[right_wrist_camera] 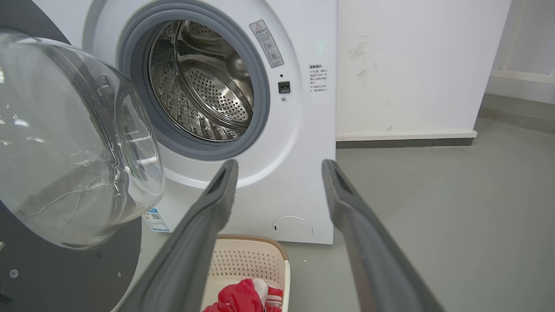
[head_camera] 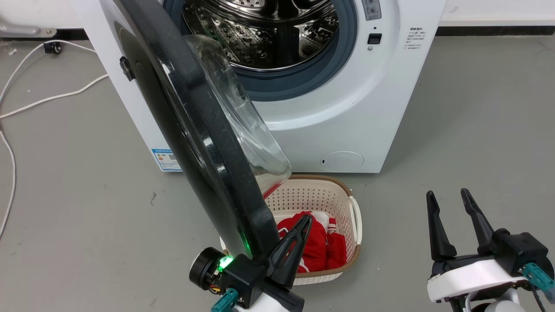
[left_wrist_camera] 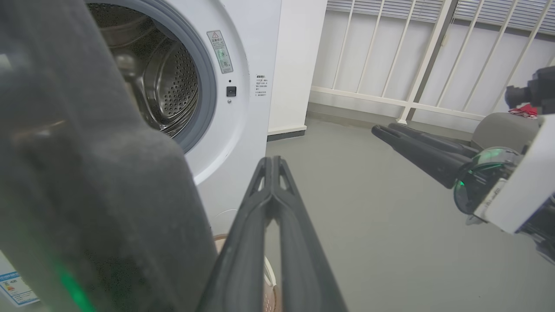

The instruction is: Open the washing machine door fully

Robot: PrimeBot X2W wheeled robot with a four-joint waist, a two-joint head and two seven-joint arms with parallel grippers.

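Observation:
The white washing machine stands at the top of the head view, its steel drum exposed. The washing machine door is swung out towards me, edge-on, and its clear glass bowl faces right. My left gripper is shut with nothing between its fingers and lies against the inner side of the door's lower rim. The left wrist view has the door as a dark blur beside that gripper. My right gripper stands open, well right of the door, pointing at the machine.
A cream laundry basket with red clothes sits on the floor in front of the machine, under the door's lower edge. A white cable trails over the grey floor at the left. A white wall stands right of the machine.

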